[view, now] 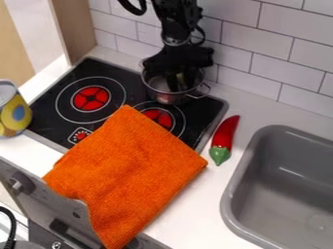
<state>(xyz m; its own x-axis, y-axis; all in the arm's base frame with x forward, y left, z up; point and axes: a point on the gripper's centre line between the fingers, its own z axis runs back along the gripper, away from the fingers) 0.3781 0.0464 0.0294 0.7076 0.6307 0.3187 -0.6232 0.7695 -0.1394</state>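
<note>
The gripper (175, 81) hangs down into the mouth of a small silver pot (168, 97) at the back of the stove, near the tiled wall. Its lower end is inside the pot's rim, with a small yellowish patch beside it that I cannot identify. An orange cloth (133, 177) lies across the front of the stove and hangs over the counter edge. On the counter right of the stove rests a red chili pepper (225, 133), its green end toward the front.
A black stove top (48, 109) shows red burner rings, one partly beside the cloth. At the left edge stands a yellow can (13, 112). A grey sink (292, 185) is set into the counter at the right. White tiles (260, 48) rise behind.
</note>
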